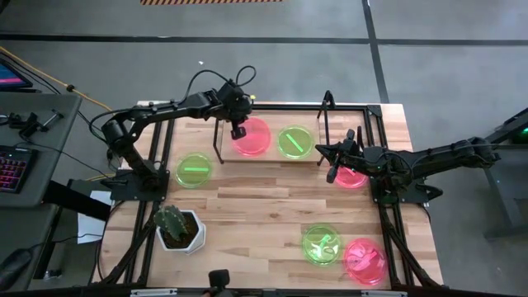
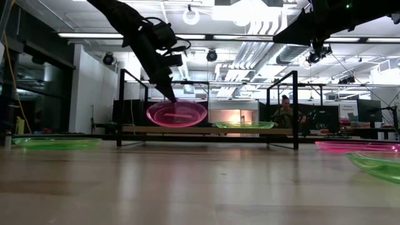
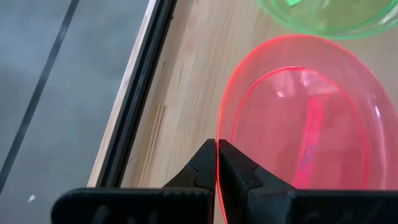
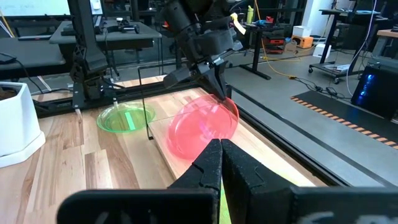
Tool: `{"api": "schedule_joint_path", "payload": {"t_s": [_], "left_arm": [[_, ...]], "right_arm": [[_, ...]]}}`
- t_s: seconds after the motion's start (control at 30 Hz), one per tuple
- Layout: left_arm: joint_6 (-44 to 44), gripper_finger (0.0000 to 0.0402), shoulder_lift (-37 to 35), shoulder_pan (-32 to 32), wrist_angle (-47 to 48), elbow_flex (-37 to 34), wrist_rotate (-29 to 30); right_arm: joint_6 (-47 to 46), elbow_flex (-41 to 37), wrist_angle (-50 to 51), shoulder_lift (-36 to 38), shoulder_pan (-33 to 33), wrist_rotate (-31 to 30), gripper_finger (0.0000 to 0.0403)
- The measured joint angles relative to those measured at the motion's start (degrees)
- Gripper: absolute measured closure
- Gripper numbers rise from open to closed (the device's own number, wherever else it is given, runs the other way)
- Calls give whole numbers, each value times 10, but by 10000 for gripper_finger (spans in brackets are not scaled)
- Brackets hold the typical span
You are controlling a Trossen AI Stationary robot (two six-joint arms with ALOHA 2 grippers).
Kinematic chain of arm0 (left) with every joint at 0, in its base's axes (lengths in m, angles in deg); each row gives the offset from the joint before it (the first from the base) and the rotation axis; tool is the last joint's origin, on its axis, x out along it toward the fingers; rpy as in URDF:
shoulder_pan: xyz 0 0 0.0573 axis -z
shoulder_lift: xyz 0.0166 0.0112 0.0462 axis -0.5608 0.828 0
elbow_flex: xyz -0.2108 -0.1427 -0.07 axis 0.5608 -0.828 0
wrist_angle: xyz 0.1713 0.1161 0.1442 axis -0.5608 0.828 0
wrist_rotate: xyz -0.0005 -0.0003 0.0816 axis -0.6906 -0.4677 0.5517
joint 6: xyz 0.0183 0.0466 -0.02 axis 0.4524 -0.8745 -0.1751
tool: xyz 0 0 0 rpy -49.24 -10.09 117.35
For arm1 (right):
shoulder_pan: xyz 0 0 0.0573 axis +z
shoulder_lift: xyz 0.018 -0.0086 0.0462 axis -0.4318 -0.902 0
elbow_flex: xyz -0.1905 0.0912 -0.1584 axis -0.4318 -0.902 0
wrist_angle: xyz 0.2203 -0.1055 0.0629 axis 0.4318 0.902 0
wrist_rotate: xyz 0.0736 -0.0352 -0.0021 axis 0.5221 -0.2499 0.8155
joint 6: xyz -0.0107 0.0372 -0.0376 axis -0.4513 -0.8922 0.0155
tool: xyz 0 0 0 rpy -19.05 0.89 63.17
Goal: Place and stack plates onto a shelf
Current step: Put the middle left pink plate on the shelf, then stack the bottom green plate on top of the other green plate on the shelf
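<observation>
Light-wood tabletop (image 1: 264, 214) is being worked under a black frame. Near its left edge a green plate (image 1: 194, 171) is lying flat, with a potted cactus (image 1: 177, 228) nearer the front left corner. At the back edge the shelf (image 1: 268, 153) is being loaded: a pink plate (image 1: 252, 137) is being held tilted above the board's left end, its rim pinched by the closed left gripper (image 3: 217, 163). A second green plate (image 1: 294, 141) is resting on the board's right part. Beside the shelf's right end the right gripper (image 4: 221, 154), fingers pressed together and gripping nothing, is being held over another pink plate (image 1: 353, 176). Green (image 1: 321, 245) and pink (image 1: 365, 261) plates are lying near the front right corner.
</observation>
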Motion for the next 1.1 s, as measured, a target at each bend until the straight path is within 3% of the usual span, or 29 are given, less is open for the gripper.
{"api": "schedule_joint_path", "payload": {"t_s": [0.33,0.77,0.9,1.0,1.1], "left_arm": [[0,392,0,0,0,0,2],[0,320,0,1,-3,1,2],[12,297,-3,6,41,43,0],[49,288,-24,15,59,69,-55],[88,287,-67,29,35,63,-166]], "right_arm": [[0,0,0,0,0,0,402],[0,0,0,0,0,0,402],[0,0,-15,0,0,0,402],[1,0,-36,0,0,0,402],[2,0,-38,0,0,0,402]]}}
